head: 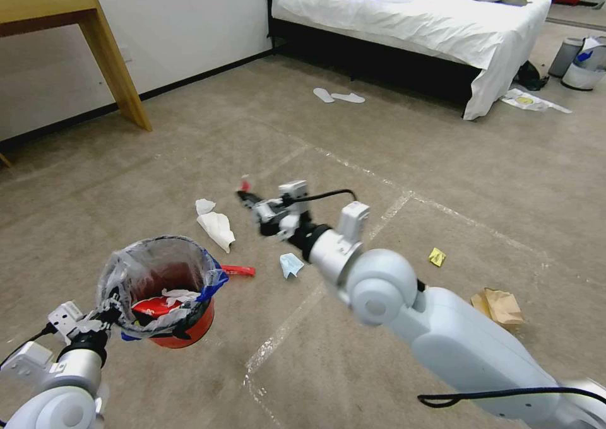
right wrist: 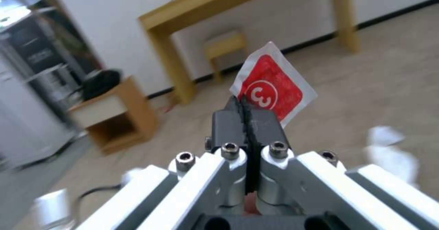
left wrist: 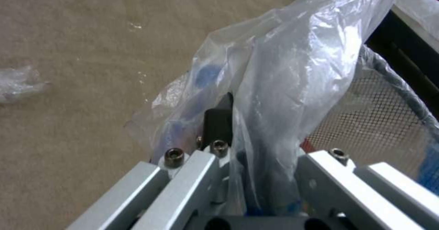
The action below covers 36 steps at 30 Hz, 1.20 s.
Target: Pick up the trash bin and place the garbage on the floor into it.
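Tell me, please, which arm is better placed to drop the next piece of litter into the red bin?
The right. Its hand is shut on a small red wrapper, raised above the floor. The left hand is clamped on the rim of the trash bin, holding it up, so it is occupied.

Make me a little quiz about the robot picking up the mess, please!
1. True or false: the right gripper is pinching a small red and white wrapper.
2. What is the left gripper holding up off the floor?
A. the brown paper bag
B. the trash bin
C. a slipper
3. Fill in the gap: the white tissue lies on the floor between the trash bin and the ____ gripper.

Key
1. True. Its fingers are shut on the wrapper's corner.
2. B. It grips the bin's rim through the plastic liner, while the brown paper bag lies on the floor.
3. right
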Motion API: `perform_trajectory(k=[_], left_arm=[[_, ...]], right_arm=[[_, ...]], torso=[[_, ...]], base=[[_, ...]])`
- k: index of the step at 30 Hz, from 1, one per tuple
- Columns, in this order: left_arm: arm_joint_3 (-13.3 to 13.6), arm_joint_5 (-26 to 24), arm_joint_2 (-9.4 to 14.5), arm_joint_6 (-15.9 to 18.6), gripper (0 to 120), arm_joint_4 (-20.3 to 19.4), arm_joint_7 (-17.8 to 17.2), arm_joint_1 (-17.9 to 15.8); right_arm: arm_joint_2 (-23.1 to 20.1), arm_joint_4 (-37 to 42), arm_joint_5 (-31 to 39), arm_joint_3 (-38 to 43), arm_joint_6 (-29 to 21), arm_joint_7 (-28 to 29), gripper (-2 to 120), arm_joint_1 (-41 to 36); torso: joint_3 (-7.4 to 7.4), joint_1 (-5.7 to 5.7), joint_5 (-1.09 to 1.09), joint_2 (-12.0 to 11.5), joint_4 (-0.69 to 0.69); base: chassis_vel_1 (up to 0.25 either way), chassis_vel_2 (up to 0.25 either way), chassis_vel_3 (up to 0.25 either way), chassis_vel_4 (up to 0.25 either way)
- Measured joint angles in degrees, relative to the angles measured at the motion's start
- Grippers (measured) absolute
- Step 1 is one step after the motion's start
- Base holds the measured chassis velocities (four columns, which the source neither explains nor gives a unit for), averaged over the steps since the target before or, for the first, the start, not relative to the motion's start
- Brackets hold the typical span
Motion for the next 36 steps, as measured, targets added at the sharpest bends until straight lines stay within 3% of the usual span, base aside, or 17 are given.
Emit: perform_trajectory(k=[7, 18, 36], left_arm=[[0.5, -1.5, 0.5, 1.0, 4, 0.0, -0.3, -0.7], [3.9, 1.3, -2.1, 1.4, 4, -0.5, 0.9, -1.7], [3.1, 1.1, -1.7, 1.3, 4, -3.5, 1.0, -0.1]], right_arm=[[4.0, -0.9, 3.0, -6.3, -1.4, 1.6, 0, 3.4], [6.3, -2.5, 6.0, -13.2, -4.4, 5.2, 0, 6.2], [8.2, -8.8, 3.3, -14.7, -5.3, 5.6, 0, 7.3]], torso=[[0.00, 0.00, 0.00, 0.0, 0.00], [0.00, 0.00, 0.00, 0.0, -0.02], [0.00, 0.01, 0.01, 0.0, 0.00]], base=[[0.000, 0.000, 0.000, 0.000], [0.000, 0.000, 0.000, 0.000], [0.000, 0.000, 0.000, 0.000]])
